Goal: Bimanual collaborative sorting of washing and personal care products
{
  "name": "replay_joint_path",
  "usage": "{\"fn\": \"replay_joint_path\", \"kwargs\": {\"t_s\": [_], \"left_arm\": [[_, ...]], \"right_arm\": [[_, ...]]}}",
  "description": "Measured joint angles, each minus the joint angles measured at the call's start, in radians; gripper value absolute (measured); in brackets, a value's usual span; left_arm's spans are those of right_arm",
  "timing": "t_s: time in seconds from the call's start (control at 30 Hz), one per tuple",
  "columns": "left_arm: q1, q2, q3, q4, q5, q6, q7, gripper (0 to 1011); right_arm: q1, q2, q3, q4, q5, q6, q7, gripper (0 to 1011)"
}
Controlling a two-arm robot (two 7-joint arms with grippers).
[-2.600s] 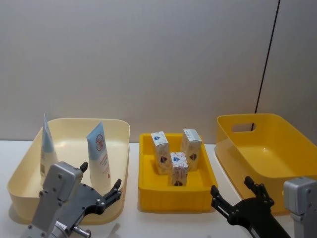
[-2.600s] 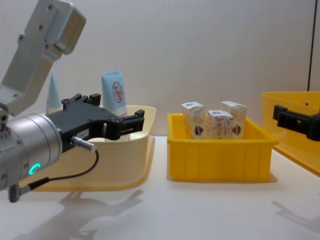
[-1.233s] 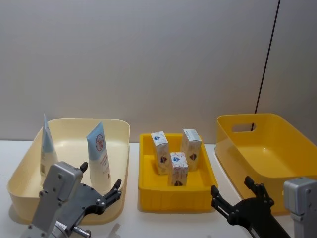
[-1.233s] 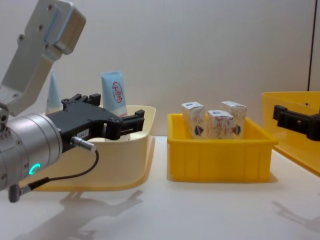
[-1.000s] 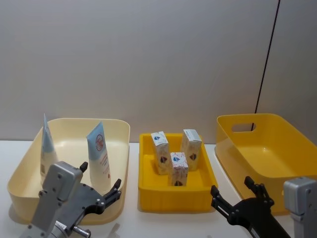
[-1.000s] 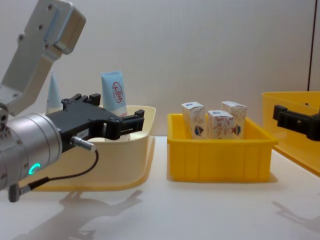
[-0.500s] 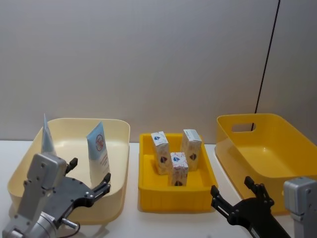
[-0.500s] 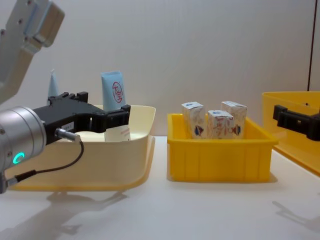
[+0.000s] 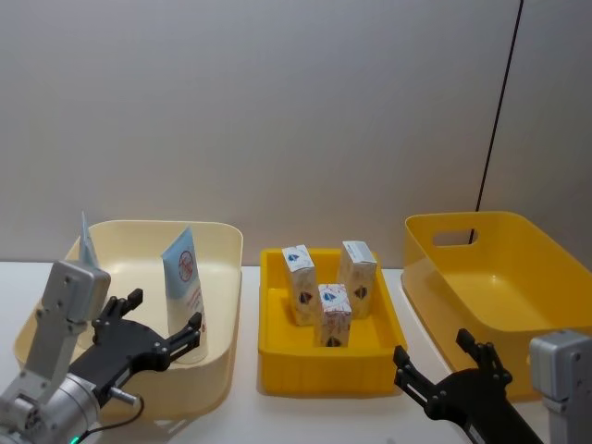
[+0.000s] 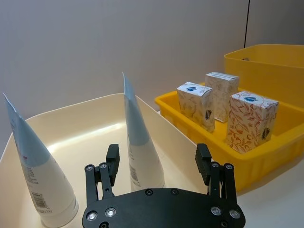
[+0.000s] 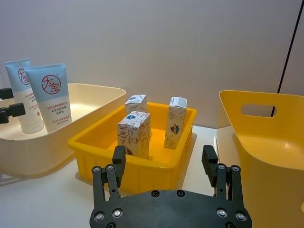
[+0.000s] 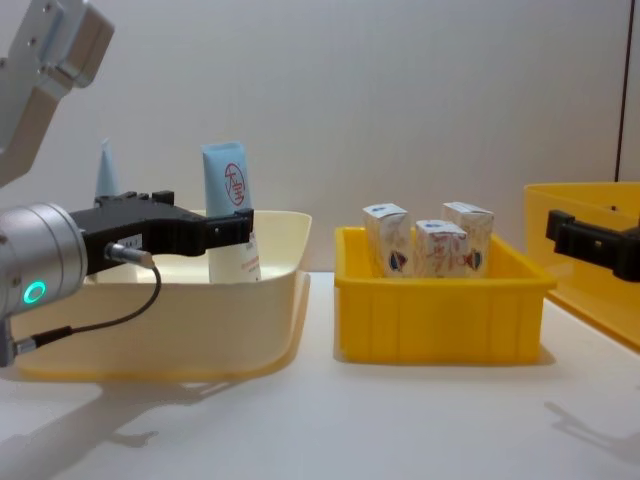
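Pale-blue red-printed squeeze tube (image 9: 185, 277) upright in cream plastic bin (image 9: 139, 245), lower left; left gripper (image 9: 164, 310), right gripper (image 9: 431, 347): jaws spread.

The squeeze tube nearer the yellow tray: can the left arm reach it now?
Probably yes. The left gripper hangs over the cream bin with fingers open, and the tube stands upright just ahead of them, with nothing in the way.

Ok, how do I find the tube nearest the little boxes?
Look in the cream bin on the left, where two squeeze tubes stand. It is the right-hand tube, nearer the yellow tray of cartons. Unlike the far-left tube, it shows its broad face with a round red mark.
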Motion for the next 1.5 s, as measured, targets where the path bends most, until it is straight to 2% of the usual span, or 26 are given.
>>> {"fn": "replay_joint_path", "kwargs": {"t_s": [0.23, 0.67, 1.17, 1.5], "left_arm": [[-0.036, -0.014, -0.008, 0.048, -0.014, 0.022, -0.023, 1000], [-0.107, -0.043, -0.007, 0.149, -0.010, 0.030, -0.051, 999], [-0.212, -0.108, -0.006, 0.318, -0.009, -0.015, -0.099, 1000], [-0.257, -0.139, -0.010, 0.388, -0.015, -0.034, -0.125, 996]], "right_arm": [[0.000, 0.000, 0.000, 0.000, 0.000, 0.000, 0.000, 1001], [0.000, 0.000, 0.000, 0.000, 0.000, 0.000, 0.000, 1001], [0.000, 0.000, 0.000, 0.000, 0.000, 0.000, 0.000, 1001], [0.000, 0.000, 0.000, 0.000, 0.000, 0.000, 0.000, 1001]]}}
